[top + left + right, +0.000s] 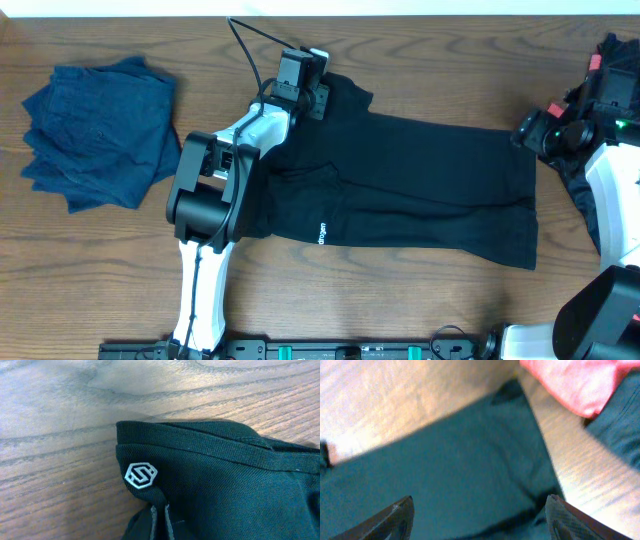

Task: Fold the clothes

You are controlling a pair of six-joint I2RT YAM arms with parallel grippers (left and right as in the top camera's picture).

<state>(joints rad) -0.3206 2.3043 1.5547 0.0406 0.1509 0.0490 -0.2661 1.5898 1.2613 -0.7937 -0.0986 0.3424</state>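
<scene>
- Dark, wedge-shaped fingers [395,520] of the right claw [477,507] fill the lower corners of the right wrist view. They are spread wide with only cloth lying below the gap, so that claw is open and grips nothing.
- Under them lies the black shirt [420,185], spread flat along the middle of the wooden surface [420,60]. It is thin and limp, with soft creases running along its length.
- From above, the right claw hovers at the shirt's far right corner.
- At the shirt's far left corner, where a short flap juts out, sits the left claw [305,85]. Its fingers are closed on the cloth.
- Up close in the left wrist view, the shirt's collar edge [200,445] is a fine knit, doubled over into a rounded corner with a stitched band.
- On that corner is a small white hexagonal logo [141,475], drawn in outline.
- Small white lettering [322,236] runs near the shirt's near edge, left of its middle, too small to read.
- Just past the shirt's right end lies a coral-red piece [575,382], blurred and soft, with more dark fabric [620,425] beside it.
- Well apart from the shirt's left end rests a stack of blue cloths [95,135], folded roughly square, mottled like denim.
</scene>
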